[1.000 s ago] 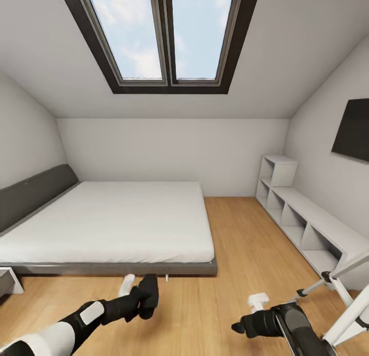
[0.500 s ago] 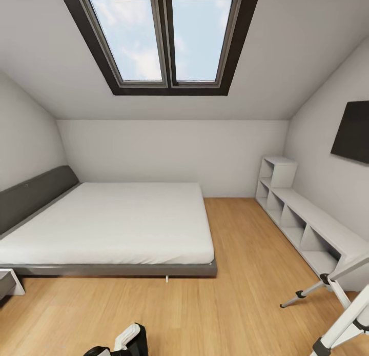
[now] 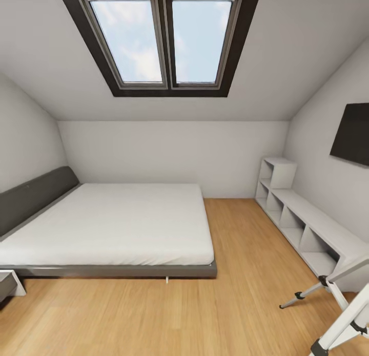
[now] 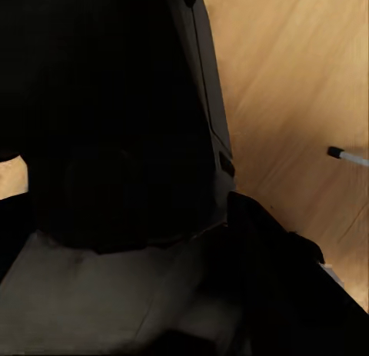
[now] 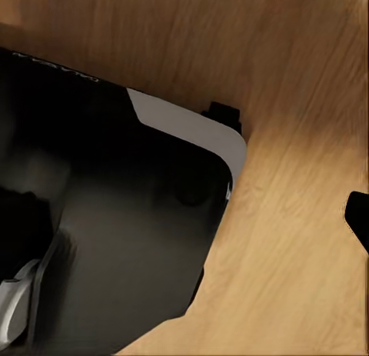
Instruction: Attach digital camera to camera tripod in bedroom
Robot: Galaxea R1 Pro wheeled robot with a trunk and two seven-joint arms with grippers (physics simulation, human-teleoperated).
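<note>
I am standing in the bedroom, looking across the wood floor [image 3: 154, 315] toward the bed [image 3: 113, 222] at about 10 o'clock, with the skylight [image 3: 159, 38] overhead at 12, the shelf unit [image 3: 302, 217] at 3 and the TV [image 3: 353, 135] above it. The tripod [image 3: 338, 304] is sitting at 5 o'clock at the frame's edge: I am seeing silver legs and dark joints, but its head is cut off. One leg tip [image 4: 347, 156] is also showing over the floor in the left wrist view.

I am not seeing the camera anywhere here. The wrist views are looking down past my own dark body onto the floor, so I cannot tell whether either tool is wide, narrow or holding something.

I judge that I am in the search-and-approach step, with nothing attached yet. The next move calls for turning toward 5 o'clock to bring the tripod's head into view, and for locating the camera before any mounting.
</note>
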